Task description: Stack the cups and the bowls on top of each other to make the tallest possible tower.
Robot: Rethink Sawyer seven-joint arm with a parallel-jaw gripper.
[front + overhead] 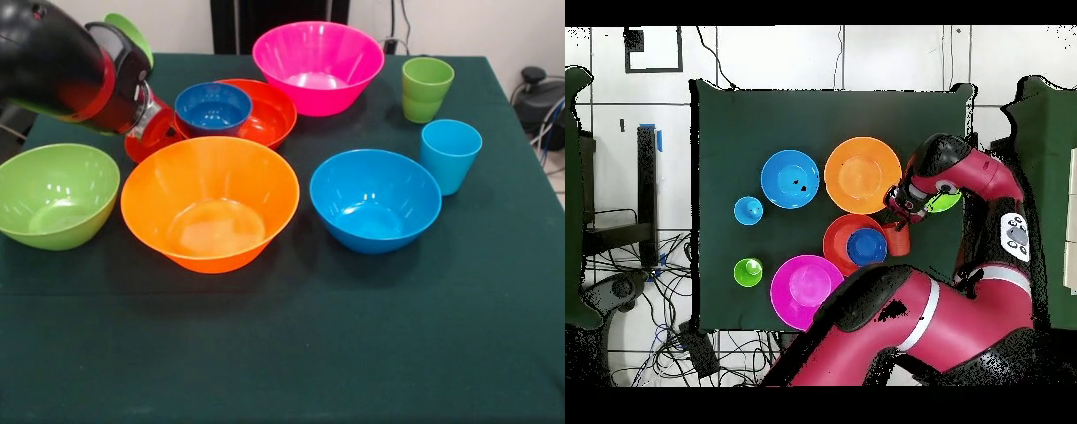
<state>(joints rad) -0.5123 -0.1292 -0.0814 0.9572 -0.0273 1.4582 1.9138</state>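
In the front view, the end effector (152, 132) stood at 10 o'clock over the orange cup (148, 134); whether it was wide or narrow could not be seen. The large orange bowl (210, 201) lay central, with free counter (291, 353) at 6 o'clock.

From overhead, the light blue cup (748, 210) and lime green cup (748, 272) stood near the counter's 9 o'clock edge.

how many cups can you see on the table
3: a lime green cup beside the pink bowl, a light blue cup in front of it, and an orange cup partly hidden under the arm.
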